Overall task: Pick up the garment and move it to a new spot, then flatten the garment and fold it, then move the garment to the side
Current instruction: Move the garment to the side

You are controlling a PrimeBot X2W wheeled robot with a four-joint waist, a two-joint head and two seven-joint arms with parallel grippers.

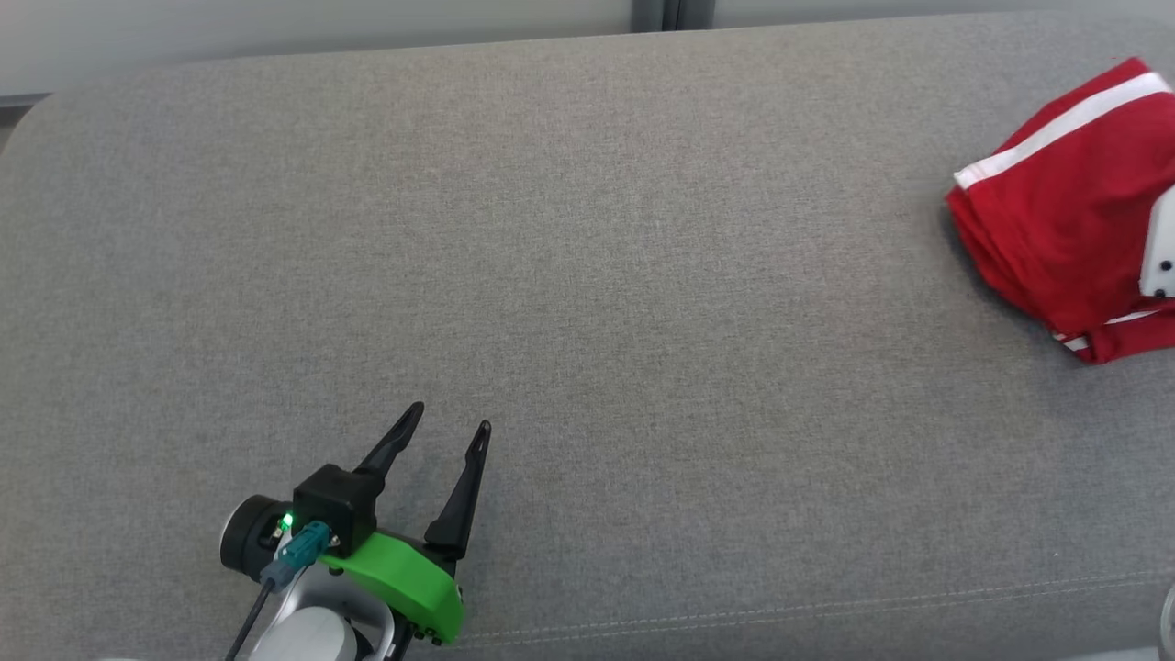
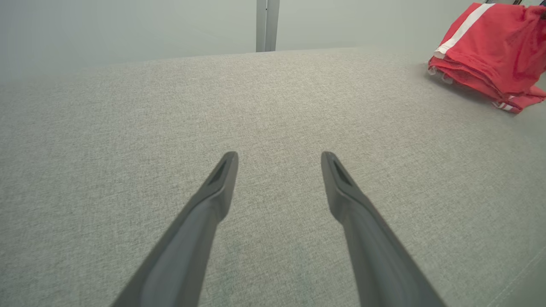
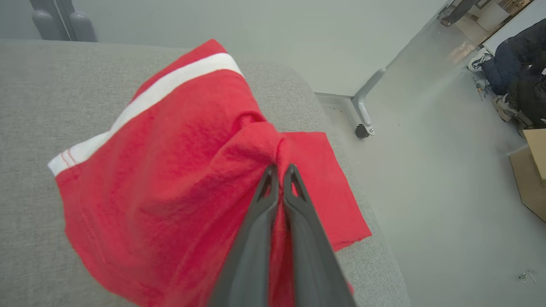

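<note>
The red garment [image 1: 1065, 211] is seen at the far right of the grey cushion [image 1: 587, 229], close to its rounded edge and well apart from the middle. A white stripe is seen along one side of it, and thin white lines are seen at its lower hem. The garment is gripped by the right gripper [image 3: 281, 168], whose two dark fingers are pressed tight together on a bunch of the red cloth. The cloth is drawn up into a peak at that spot, while the lower folds are spread on the cushion and one flat corner is laid near the cushion's edge. The left gripper [image 1: 451, 417] is held low over the cushion at the lower left of the head view, far from the garment. Its fingers are spread wide apart and are empty, with bare grey cloth seen between them. Past the cushion's edge, a pale floor [image 3: 426, 192] and a grey leg [image 3: 362, 111] with a small wheel are seen
</note>
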